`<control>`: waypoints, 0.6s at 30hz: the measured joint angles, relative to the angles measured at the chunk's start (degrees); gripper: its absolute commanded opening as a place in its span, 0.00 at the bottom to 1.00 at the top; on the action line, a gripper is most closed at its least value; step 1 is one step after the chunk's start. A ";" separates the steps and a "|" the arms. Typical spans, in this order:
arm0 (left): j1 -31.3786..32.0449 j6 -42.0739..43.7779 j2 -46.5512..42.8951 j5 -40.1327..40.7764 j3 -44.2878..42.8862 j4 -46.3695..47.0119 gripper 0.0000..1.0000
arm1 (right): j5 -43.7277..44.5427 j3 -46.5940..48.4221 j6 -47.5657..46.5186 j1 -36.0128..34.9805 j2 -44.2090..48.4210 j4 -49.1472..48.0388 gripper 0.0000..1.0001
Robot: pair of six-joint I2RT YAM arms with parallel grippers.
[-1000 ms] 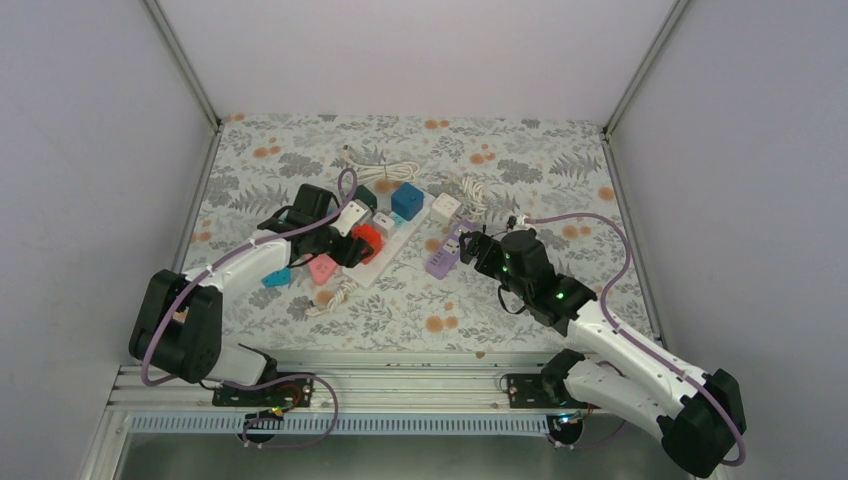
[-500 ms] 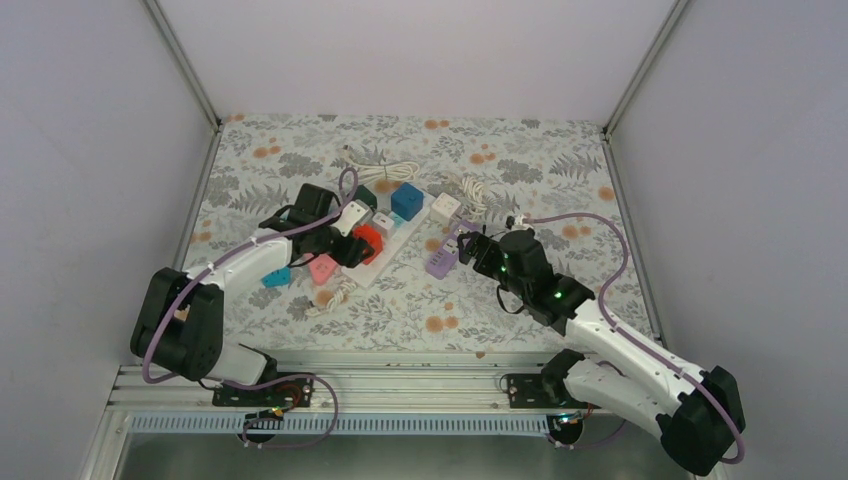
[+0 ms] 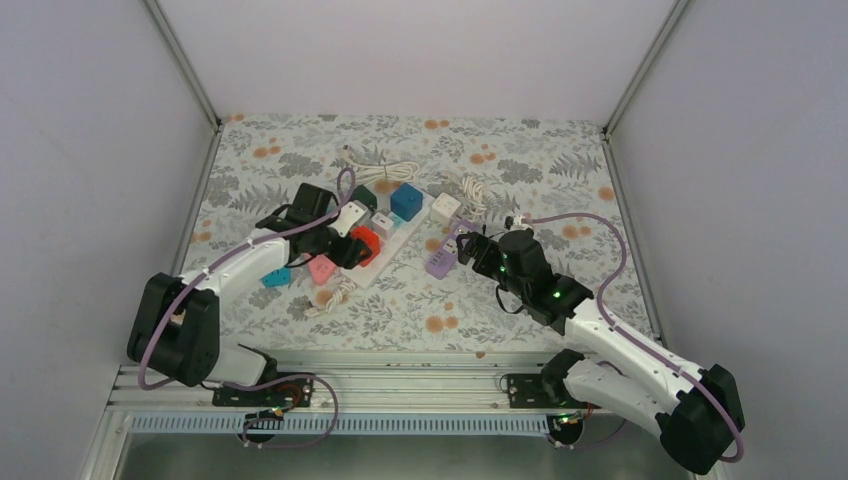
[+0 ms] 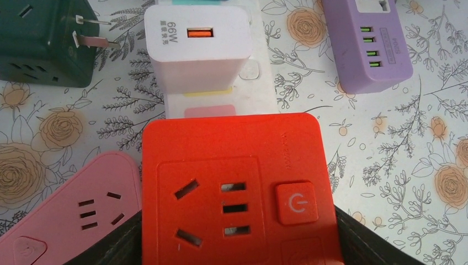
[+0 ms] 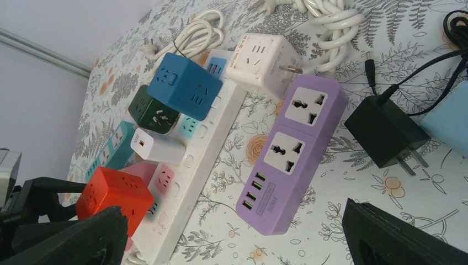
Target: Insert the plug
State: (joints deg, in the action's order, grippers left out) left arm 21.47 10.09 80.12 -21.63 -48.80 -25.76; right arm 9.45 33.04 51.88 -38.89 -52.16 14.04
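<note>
a floral-patterned surface (image 3: 480, 300) fills the floor of a pale-walled booth with aluminium posts at its corners. the left gripper (image 3: 352, 248) is clenched on the red cube plug (image 4: 232, 165), a dark finger pressed to each lower side of it. the cube's socket face and power button are turned toward the wrist camera. the cube hangs over the near end of the white power strip (image 5: 204, 143); whether its pins are seated cannot be told. just ahead of this gripper on the strip stands a white 66w charger (image 4: 196, 41). a pink strip (image 4: 66, 215) lies below the cube on the gripper's left. the right gripper (image 3: 468, 246) is spread wide and holds nothing; the purple strip (image 5: 295, 154) lies just ahead of it, between the lines of its fingers but apart from them. a black adapter (image 5: 386, 132) lies to its right. counted: four cube plugs, namely the red one, a blue cube (image 5: 185, 85), a dark green cube (image 5: 152, 113) and a white cube (image 5: 265, 63). there are four strips, the white, purple, pink and a teal strip (image 5: 113, 149), and one charger, one black adapter and three coils of white cable (image 3: 385, 172).
</note>
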 measured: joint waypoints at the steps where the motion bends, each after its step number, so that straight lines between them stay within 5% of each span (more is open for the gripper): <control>1: 0.00 -0.02 0.20 -0.02 0.00 0.11 0.60 | 0.00 0.00 0.00 0.00 0.00 -0.02 1.00; 18: -0.22 -0.52 2.97 -0.90 -0.55 1.46 0.58 | -0.17 0.00 -0.02 0.00 0.02 -0.09 1.00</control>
State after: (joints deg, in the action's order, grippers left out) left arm 21.26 9.56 83.09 -22.52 -49.34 -24.29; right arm 9.28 33.04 51.86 -38.89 -52.14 13.96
